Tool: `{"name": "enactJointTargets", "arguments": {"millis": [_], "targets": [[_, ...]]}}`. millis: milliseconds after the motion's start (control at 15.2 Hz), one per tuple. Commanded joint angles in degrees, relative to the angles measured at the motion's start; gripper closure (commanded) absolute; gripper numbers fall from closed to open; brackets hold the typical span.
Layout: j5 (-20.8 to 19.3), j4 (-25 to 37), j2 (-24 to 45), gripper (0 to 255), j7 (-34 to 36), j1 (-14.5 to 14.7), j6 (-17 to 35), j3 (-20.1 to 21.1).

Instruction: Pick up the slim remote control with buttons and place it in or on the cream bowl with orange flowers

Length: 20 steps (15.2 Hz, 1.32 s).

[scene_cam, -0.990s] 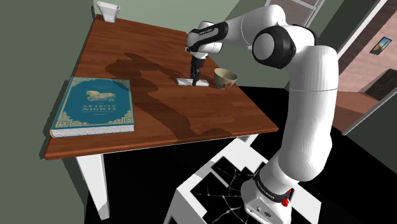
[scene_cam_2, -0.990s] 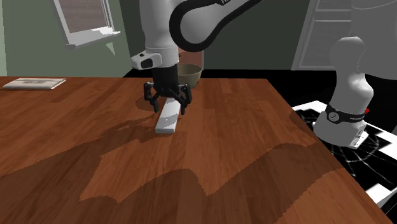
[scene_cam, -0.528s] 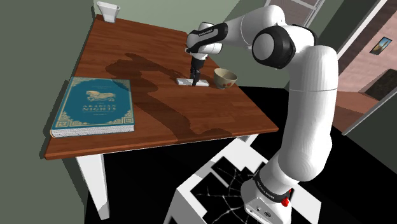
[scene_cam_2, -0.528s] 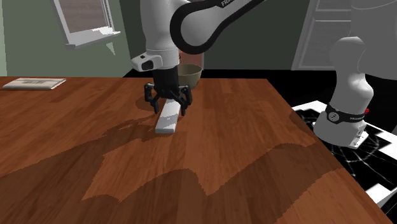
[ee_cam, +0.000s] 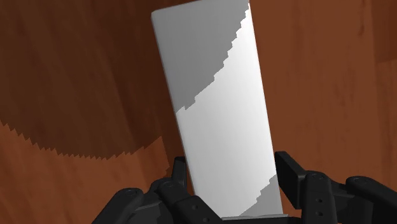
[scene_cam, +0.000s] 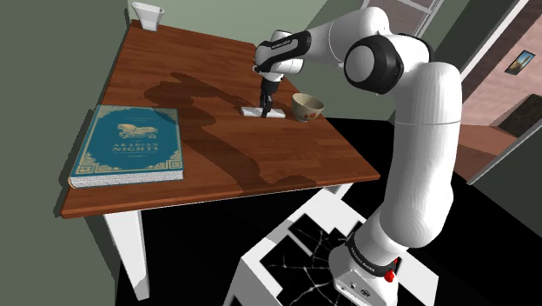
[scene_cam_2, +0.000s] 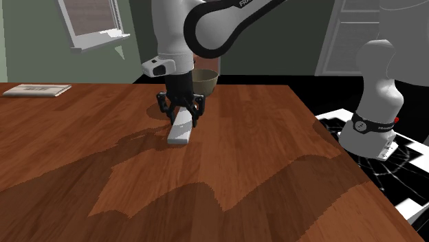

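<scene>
gripper (scene_cam_2: 183, 117) pointing down, clasping white remote (scene_cam_2: 180, 132)

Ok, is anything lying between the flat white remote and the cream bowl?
Nothing: the shoulder view shows bare brown wooden tabletop between the flat white remote, clasped by the black gripper, and the cream bowl.

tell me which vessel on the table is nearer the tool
The cream bowl, right beside the tool; the white cup stands away at the table's far corner.
</scene>
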Motion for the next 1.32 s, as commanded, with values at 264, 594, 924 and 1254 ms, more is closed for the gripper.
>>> {"name": "enactJointTargets", "arguments": {"millis": [264, 594, 924, 1254], "targets": [[-0.3, 0.8, -1.0, 255, 0.2, 0.1, -1.8, -0.2], [-0.8, 2.5, -2.4, 255, 0.5, 0.2, -4.9, -0.4], [-1.2, 4.6, -3.6, 255, 0.8, 0.2, -8.2, -0.6], [-1.5, 7.2, -4.5, 255, 1.0, 0.2, -11.6, -0.8]]}}
